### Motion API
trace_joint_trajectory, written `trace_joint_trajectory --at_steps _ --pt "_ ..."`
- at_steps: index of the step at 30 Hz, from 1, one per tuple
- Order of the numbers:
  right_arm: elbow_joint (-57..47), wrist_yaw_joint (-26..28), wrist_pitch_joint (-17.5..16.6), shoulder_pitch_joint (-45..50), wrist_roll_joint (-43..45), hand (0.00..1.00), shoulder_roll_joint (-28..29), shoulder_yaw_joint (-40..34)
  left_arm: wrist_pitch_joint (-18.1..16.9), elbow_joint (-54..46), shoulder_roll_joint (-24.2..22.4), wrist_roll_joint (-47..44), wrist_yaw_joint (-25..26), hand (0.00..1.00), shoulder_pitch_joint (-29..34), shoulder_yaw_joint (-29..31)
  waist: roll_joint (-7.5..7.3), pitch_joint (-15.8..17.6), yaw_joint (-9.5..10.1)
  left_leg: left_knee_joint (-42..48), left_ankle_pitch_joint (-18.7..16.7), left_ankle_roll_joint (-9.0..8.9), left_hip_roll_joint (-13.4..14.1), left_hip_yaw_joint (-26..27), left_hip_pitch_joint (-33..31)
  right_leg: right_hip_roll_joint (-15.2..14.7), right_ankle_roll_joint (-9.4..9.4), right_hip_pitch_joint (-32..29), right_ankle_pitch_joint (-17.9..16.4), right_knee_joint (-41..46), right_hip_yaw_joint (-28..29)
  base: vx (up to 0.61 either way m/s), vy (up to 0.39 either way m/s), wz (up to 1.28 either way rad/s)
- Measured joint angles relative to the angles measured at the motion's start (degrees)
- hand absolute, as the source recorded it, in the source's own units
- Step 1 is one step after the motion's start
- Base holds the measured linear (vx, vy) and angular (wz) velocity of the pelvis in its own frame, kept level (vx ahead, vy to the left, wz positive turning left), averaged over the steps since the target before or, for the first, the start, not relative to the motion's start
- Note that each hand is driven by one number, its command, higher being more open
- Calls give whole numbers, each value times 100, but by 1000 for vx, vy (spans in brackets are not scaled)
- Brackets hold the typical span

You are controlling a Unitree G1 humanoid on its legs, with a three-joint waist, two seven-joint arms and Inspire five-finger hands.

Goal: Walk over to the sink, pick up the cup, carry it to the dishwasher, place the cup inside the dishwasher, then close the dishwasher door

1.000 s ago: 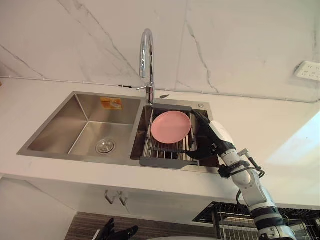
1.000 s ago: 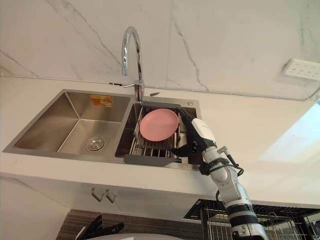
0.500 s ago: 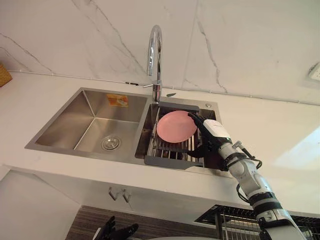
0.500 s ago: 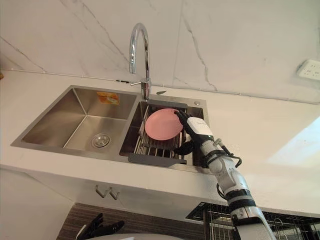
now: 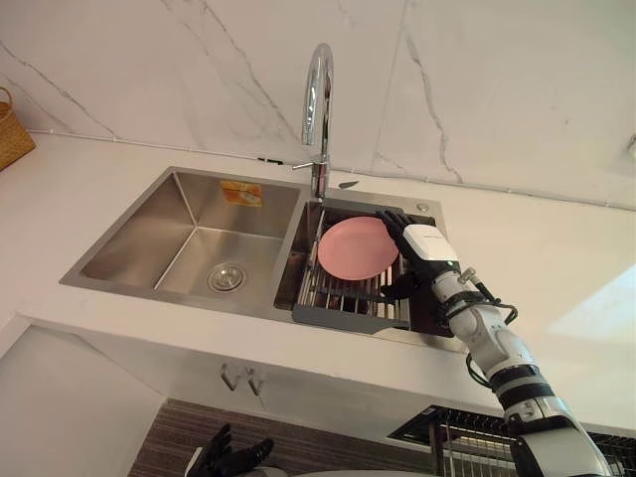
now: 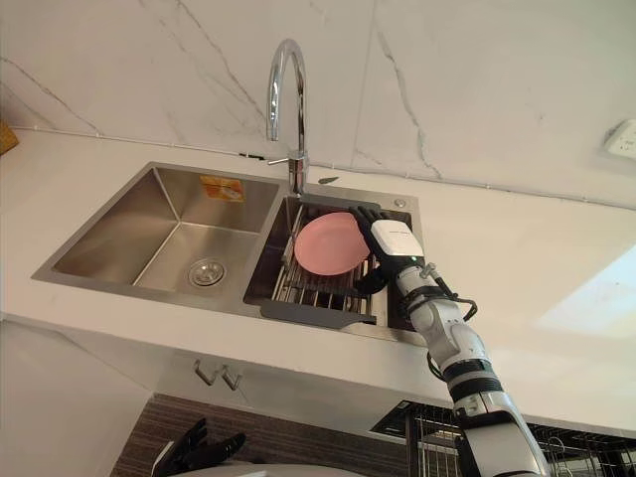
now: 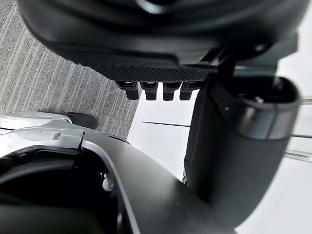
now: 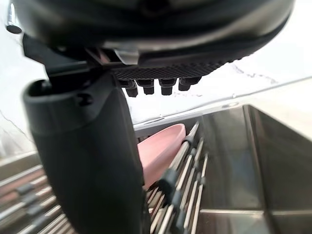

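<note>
A pink plate lies nearly flat in a dark dish rack set in the right basin of the steel sink. My right hand hovers over the rack's right side, just beside the plate's rim, fingers straight and open, thumb hanging down toward the rack. In the right wrist view the plate and the rack's bars lie just past the thumb, and nothing is held. The hand hides the part of the rack under it. My left hand hangs low in front of the cabinet, open and empty.
A tall chrome faucet rises between the two basins. The left basin holds only its drain. A woven basket stands at the counter's far left. A wire dishwasher rack shows below the counter at the right.
The camera has shifted, so the whole sink sits further right in view. My right hand has moved closer to the pink plate, reaching further over the rack. The left hand stays low.
</note>
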Motion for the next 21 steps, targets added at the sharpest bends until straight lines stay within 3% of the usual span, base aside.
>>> trace_joint_trajectory --at_steps 9,21 --pt "238 -53 11 -208 -399 100 -45 72 10 -42 -9 0 -24 100 16 0 3 15 48 24 4 1 -7 -32 -22 -5 5 3 5 -6 -33 -3 1 1" --pt "462 -526 131 -445 -1076 100 -68 296 12 -126 -11 -2 -51 100 18 -1 -7 127 95 9 12 3 -17 -107 -98 -7 8 -9 7 -45 -121 1 0 3"
